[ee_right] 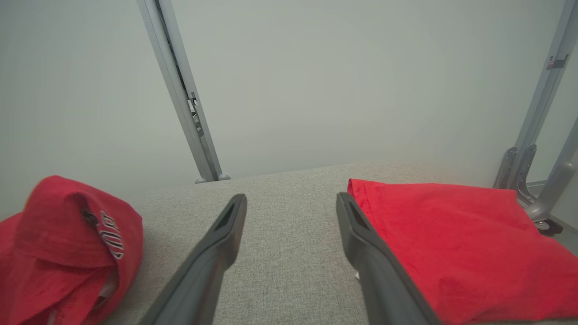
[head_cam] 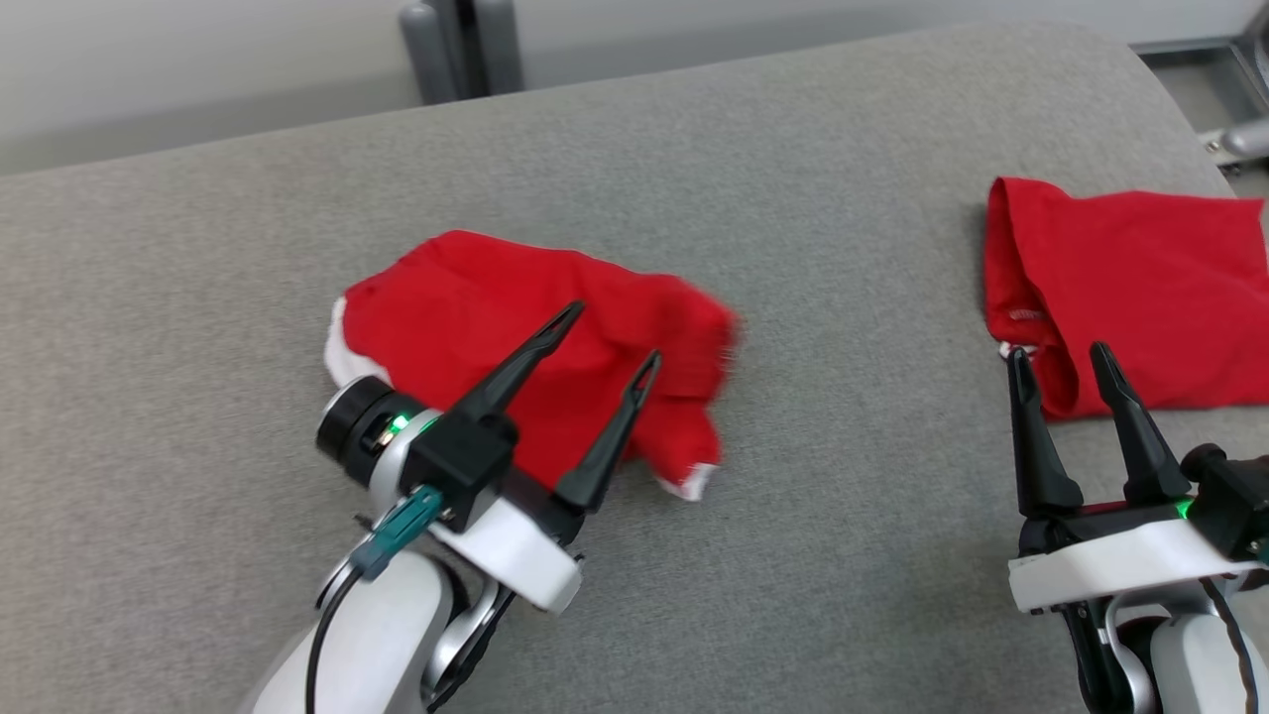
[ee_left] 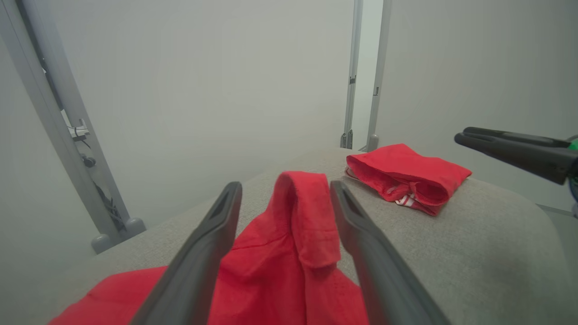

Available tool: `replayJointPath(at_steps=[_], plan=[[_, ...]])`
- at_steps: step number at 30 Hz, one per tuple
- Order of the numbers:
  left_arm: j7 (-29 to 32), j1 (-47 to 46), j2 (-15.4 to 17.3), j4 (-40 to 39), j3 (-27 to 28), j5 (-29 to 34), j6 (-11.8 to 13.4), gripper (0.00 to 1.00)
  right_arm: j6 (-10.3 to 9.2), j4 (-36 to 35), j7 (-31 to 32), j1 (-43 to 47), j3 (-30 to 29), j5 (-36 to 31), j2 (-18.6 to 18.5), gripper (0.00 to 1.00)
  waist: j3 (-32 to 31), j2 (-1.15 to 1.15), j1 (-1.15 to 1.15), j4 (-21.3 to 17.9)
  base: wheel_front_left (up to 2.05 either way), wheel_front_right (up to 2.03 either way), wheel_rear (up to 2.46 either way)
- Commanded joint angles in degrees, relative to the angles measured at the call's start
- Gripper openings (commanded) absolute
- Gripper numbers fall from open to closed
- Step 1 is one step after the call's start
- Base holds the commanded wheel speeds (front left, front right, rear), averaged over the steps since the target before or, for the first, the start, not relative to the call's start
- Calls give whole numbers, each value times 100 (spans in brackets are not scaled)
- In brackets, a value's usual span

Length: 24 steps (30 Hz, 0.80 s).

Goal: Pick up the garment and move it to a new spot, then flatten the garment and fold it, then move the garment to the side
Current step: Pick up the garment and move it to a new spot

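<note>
Lying crumpled a little left of the middle of the surface (head_cam: 813, 178), well clear of every edge, the garment (head_cam: 466, 307) is bunched and not yet flat; its right end is blurred, so I cannot read that outline; the left hand (head_cam: 614, 333) hangs just above it, fingers spread wide, a raised fold standing between them ungripped; I judge the flattening step is in hand; the next move calls for pinching two outer corners and drawing them apart; a folded garment (head_cam: 1140, 288) lies at the right edge, the right hand (head_cam: 1058, 352) open and empty beside its near corner.
</note>
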Motion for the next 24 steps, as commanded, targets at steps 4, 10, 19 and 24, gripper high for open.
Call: replayJointPath(at_steps=[4, 10, 19, 24], plan=[[91, 348, 236, -329, 123, -95, 140, 100, 1, -108, 73, 118, -91, -40, -36, 100, -188, 0, 0, 236, 0, 0, 0], [-47, 817, 430, -770, 630, -328, 580, 100, 1, -258, 147, 239, -185, -116, -36, 100, -299, 0, 0, 436, 0, 0, 0], [-304, 1344, 744, -1032, 1743, -679, 1134, 100, 1, -456, 351, 352, -207, -262, -35, 100, -467, 0, 0, 769, 0, 0, 0], [-363, 1649, 921, -996, 2166, -754, 1244, 100, 1, -465, 422, 451, -154, -330, -35, 100, -588, 0, 0, 862, 0, 0, 0]])
